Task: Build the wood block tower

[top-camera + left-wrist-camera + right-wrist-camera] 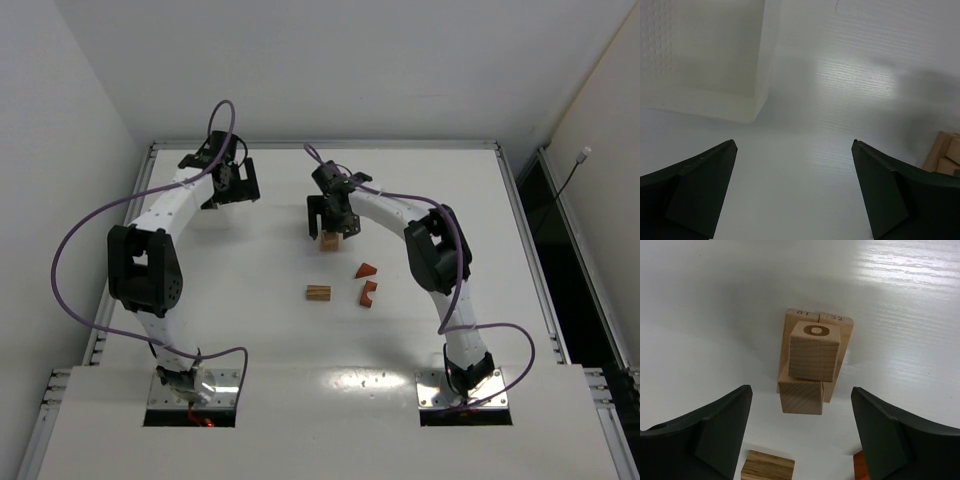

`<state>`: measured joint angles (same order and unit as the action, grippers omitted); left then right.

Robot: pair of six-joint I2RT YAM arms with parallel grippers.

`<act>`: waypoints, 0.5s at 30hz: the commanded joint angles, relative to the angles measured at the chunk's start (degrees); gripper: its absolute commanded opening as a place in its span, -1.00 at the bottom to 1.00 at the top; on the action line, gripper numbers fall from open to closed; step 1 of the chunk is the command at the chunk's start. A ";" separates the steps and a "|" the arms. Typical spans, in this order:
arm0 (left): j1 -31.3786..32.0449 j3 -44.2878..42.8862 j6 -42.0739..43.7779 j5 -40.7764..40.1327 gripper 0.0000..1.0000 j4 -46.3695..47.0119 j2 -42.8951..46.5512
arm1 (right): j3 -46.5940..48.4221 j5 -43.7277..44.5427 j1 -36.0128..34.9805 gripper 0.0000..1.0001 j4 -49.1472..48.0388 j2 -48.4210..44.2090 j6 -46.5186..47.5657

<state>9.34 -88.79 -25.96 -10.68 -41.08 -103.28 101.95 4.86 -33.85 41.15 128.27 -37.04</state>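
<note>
So far, you have a modest start. The narrow tower of light tan wooden blocks (pixel 799 397) stands on the white table (pixel 230 300) near its middle, directly under the right gripper (pixel 801 390). The right wrist view shows two numbered blocks at the bottom, a plain cube against them, and a light tan wooden cube marked with an O (pixel 815 352) resting on top, a little off square. Your right gripper's jaws stand apart on either side of the stack and touch nothing, so I judge that top cube to be placed. Three pieces lie loose just nearer the arms' bases: a striped tan wooden bar (pixel 318 292), a reddish-brown wooden wedge (pixel 366 270) and a reddish-brown notched wooden piece (pixel 368 293). Your left gripper (pixel 793 145) hangs wide apart and empty, well left of the tower, near a white tray (pixel 705 60). By my reckoning, roughly half the build remains.
</note>
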 commanded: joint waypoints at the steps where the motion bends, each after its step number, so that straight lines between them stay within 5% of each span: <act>1: -0.64 -2.44 -0.06 1.00 1.00 0.39 -0.34 | -0.44 0.06 -0.78 0.58 -3.95 -3.02 3.02; 10: -0.64 4.83 1.16 5.04 1.00 2.40 5.28 | -16.84 2.34 -1.84 0.67 -16.69 -20.75 12.77; 15: 4.00 13.28 12.05 14.17 0.95 3.90 11.96 | -26.96 4.37 0.18 0.67 -20.14 -35.08 20.06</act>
<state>10.22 -78.56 -21.65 -4.01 -38.94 -96.92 78.37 7.27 -35.31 27.09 100.88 -23.29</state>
